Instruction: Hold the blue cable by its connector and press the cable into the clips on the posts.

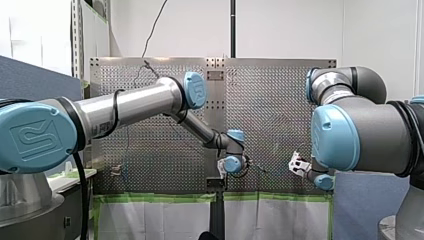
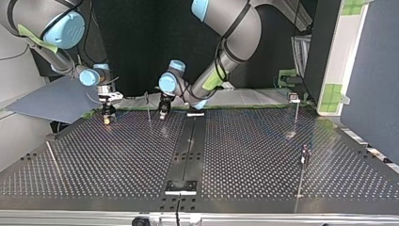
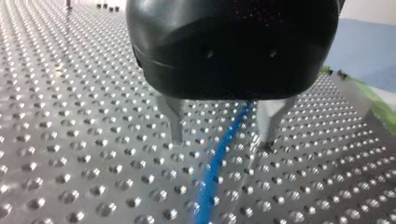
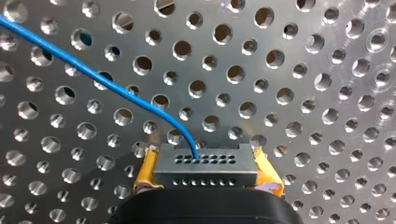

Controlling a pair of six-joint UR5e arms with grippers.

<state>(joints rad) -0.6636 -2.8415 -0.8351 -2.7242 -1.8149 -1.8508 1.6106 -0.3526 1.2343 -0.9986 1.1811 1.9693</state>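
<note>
In the left wrist view the blue cable hangs above the perforated table between the metal fingers of my left gripper. Those fingers stand apart and do not pinch the cable, so this gripper is open. My right gripper is shut with its yellow pads on the dark grey connector. The cable leaves the connector and curves away over the plate. In the top view my right gripper is at the left and my left gripper near the middle, both low at the table's far edge.
A thin post stands between the two grippers. Further posts rise at the top view's right, one with a clip at the far edge and one nearer. A dark centre strip runs across the perforated table.
</note>
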